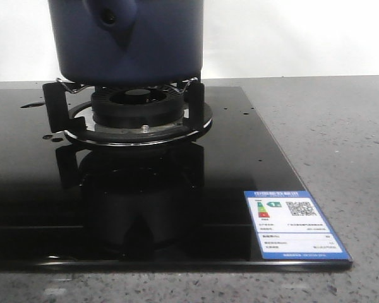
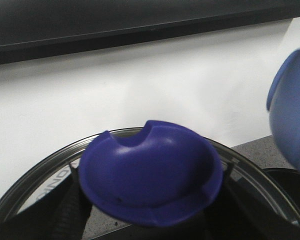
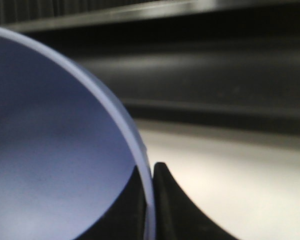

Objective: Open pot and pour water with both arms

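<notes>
The dark navy pot [image 1: 126,38] stands on the burner's supports, its hollow handle stub [image 1: 110,16] facing the camera; its top is cut off by the frame. Neither gripper shows in the front view. In the left wrist view my left gripper [image 2: 150,212] is shut on the blue knob [image 2: 150,167] of a glass lid with a steel rim [image 2: 50,162], dark fingers [image 2: 65,212] on either side. In the right wrist view my right gripper [image 3: 149,200] is shut on the rim of the periwinkle-blue bowl [image 3: 50,160]. The bowl also shows in the left wrist view [image 2: 292,110].
The black burner [image 1: 139,113] sits on a glossy black glass cooktop [image 1: 240,164] with a blue-edged label [image 1: 294,224] at its front right corner. Grey speckled counter [image 1: 341,139] lies to the right. A white wall [image 1: 290,38] is behind.
</notes>
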Available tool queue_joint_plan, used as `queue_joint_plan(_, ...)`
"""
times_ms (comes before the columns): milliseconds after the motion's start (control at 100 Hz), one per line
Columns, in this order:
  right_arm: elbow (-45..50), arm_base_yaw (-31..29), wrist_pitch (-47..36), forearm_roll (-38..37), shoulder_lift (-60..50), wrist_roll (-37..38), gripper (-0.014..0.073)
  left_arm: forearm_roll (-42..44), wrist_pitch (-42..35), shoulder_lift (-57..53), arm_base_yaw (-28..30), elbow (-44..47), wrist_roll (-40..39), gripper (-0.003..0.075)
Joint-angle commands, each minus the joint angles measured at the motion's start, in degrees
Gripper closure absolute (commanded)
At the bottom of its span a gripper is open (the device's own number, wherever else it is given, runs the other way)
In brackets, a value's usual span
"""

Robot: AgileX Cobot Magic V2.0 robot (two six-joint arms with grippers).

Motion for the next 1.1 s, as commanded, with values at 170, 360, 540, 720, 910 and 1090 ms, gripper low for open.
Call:
queue_joint_plan(170,-1.8,0.3,-9.8,-1.9,-3.2,-0.2,0.0636,-3.9,-3.9,-1.3,0.2,-2.3,-0.5,0.0372)
queue_joint_plan(360,-1.8,0.3,-9.8,-1.9,-3.2,-0.2,0.0636,-4.1,-3.9,-1.3,0.2,-2.3,-0.5,0.0372)
queue_joint_plan(540,-1.8,0.3,-9.8,-1.9,-3.2,-0.2,0.0636,-4.4,-3.9,-1.3,0.2,-2.3,-0.5,0.0372)
queue_joint_plan(720,-1.8,0.3,-9.8,-1.9,-3.2,-0.2,0.0636,-4.4,-3.9,-1.3,0.2,-2.3,-0.5,0.0372)
queue_joint_plan(910,-1.8,0.3,-9.4,-1.9,-3.2,-0.2,0.0636,-4.5,-3.9,-1.3,0.2,-2.3,-0.5,0.0372)
queue_joint_plan(1090,-2.2,0.3,-3.7,-1.9,-3.9,-0.2,0.0636,-4.5,-3.9,-1.3,0.2,-2.3,-0.5,0.0372)
